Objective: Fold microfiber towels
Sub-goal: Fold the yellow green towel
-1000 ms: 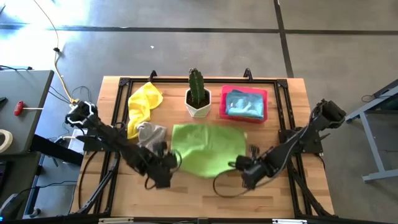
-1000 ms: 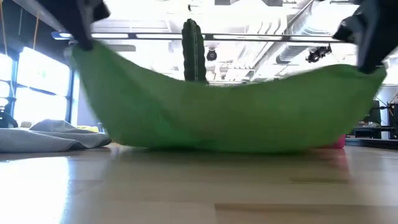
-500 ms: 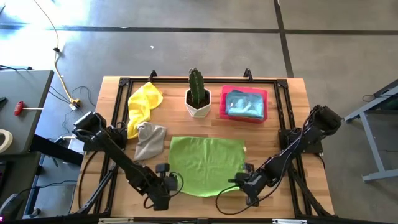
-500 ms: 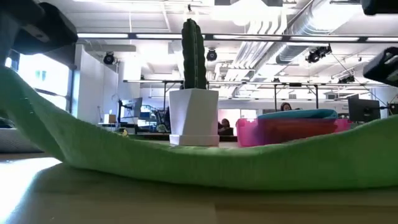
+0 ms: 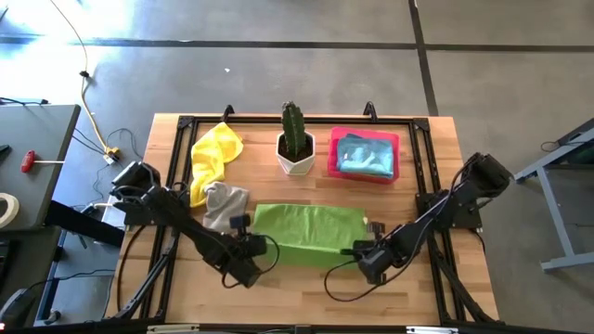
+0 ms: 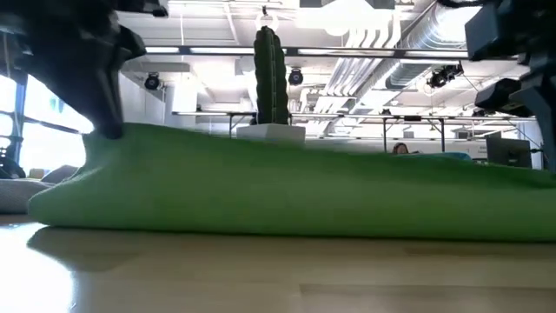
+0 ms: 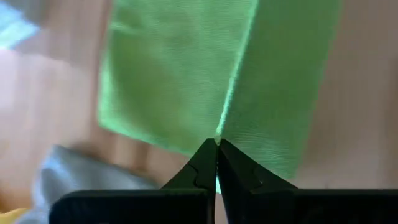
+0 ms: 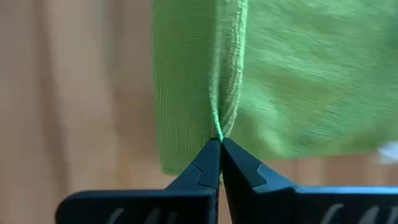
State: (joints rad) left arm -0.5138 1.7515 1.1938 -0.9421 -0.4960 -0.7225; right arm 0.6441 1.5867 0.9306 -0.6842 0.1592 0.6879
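A lime green microfiber towel (image 5: pixel 306 234) lies mid-table. Its far part rests on the wood and its near edge is raised between my two grippers. My left gripper (image 5: pixel 258 245) is shut on the near left corner. My right gripper (image 5: pixel 358 249) is shut on the near right corner. A grey towel (image 5: pixel 223 206) and a yellow towel (image 5: pixel 213 153) lie crumpled at the far left. A light blue towel (image 5: pixel 362 156) sits in the pink tray (image 5: pixel 334 167). My left gripper pinches the green towel's near left corner (image 7: pixel 219 135) between its fingertips, coming steeply from above. The cloth runs away from the tips in two faces split by a crease and reaches down to the table. One layer or several, I cannot tell. My right gripper pinches the green towel's near right corner at its hemmed edge (image 8: pixel 219 132) between its fingertips, pointing steeply down. The hem runs straight away from the tips. The corner is held up off the wood while the towel's far part lies on the table.
A cactus in a white pot (image 5: pixel 295 148) stands at the far middle, just beyond the green towel. The black frame rails (image 5: pixel 172 186) run along the table's sides. Bare wood (image 5: pixel 306 292) lies between the grippers and the near edge.
Both grippers, shut on the corners throughout, first drew them toward the near edge, spreading the green towel flat. They then carried the corners back toward the far edge. The near part now stands raised and the towel covers less of the table, while its far edge has stayed put.
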